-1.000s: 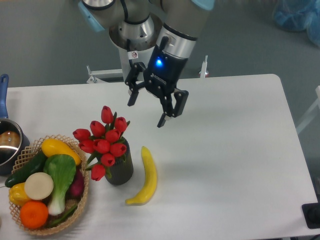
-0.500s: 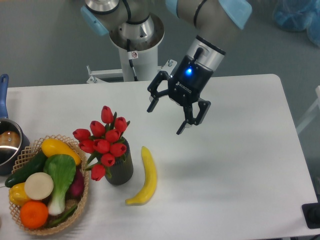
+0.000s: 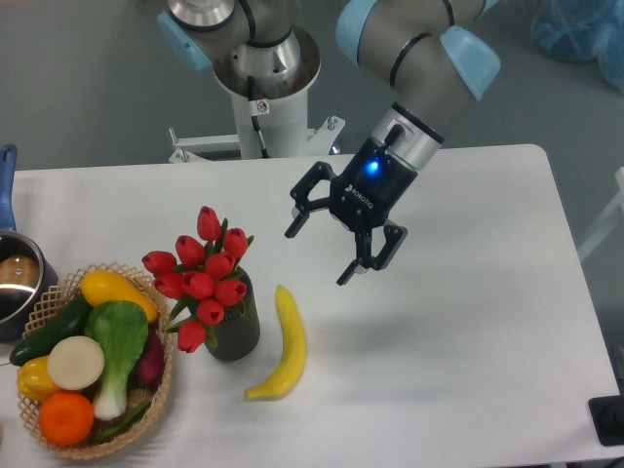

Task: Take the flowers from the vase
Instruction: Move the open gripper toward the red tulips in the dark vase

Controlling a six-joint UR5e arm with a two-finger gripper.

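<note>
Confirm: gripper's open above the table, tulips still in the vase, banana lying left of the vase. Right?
Not quite. In the camera view the banana lies right of the vase, not left; the wicker basket is on the left. The rest holds: the gripper is open above the table, holding nothing, and the flowers are in the vase.

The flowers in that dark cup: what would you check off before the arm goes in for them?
1. Tool open: ok, fingers spread wide.
2. Tool empty: ok, nothing between the fingers.
3. Flowers in the vase: ok, bunch upright, not yet picked.
4. Tool lined up over the flowers: not ok, it hangs to their right, above the banana.
5. Room around the bunch: cannot tell; the basket sits close on the left, the banana close on the right.
</note>
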